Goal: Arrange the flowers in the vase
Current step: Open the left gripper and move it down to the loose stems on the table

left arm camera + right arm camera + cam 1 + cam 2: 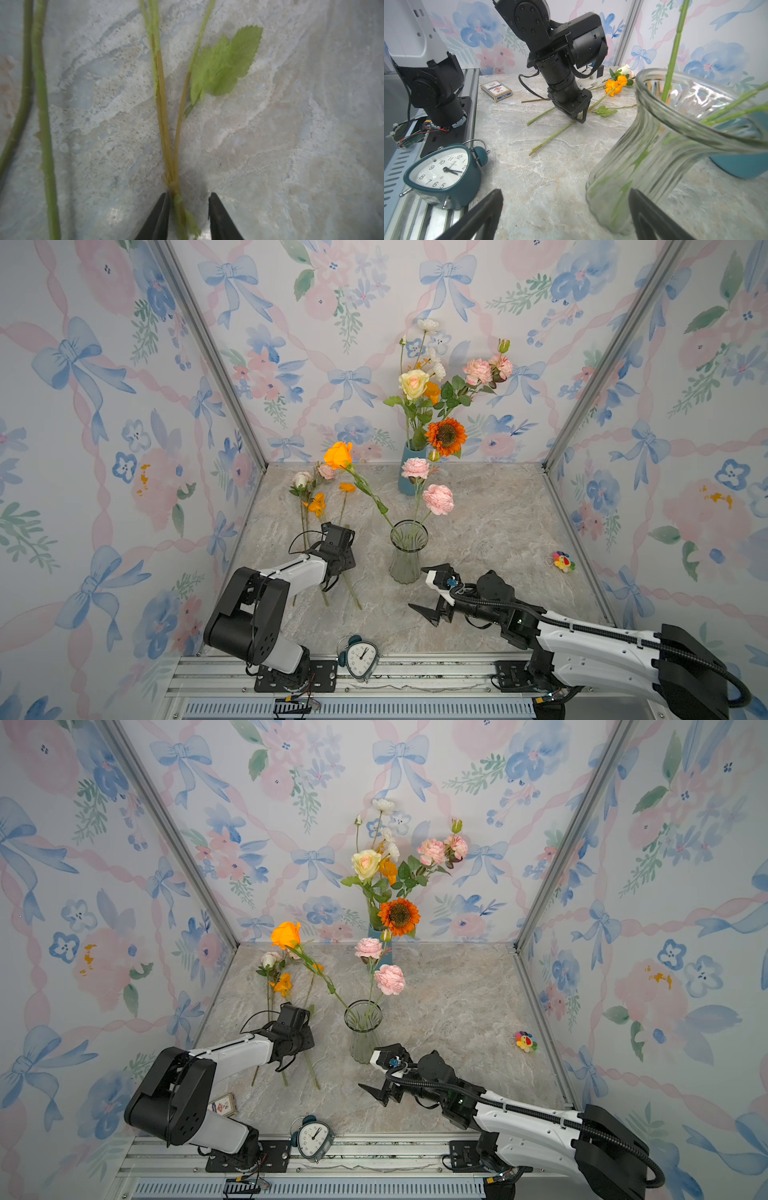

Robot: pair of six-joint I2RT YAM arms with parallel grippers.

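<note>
Flower stem (pixel 166 145): likely light, thin, springy; grip low. Left fingers (pixel 158 220) half-open astride it, not yet pinching. Right fingers (pixel 492 200) wide, empty.

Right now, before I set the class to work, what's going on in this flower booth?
Two robot arms are putting flowers into a glass vase. Three already stand in it: an orange rose and two pink blooms. The left hand is down on the table among the loose flowers, its jaws either side of one stem but not yet tight on it. The right hand is open beside the vase, holding nothing.
</note>
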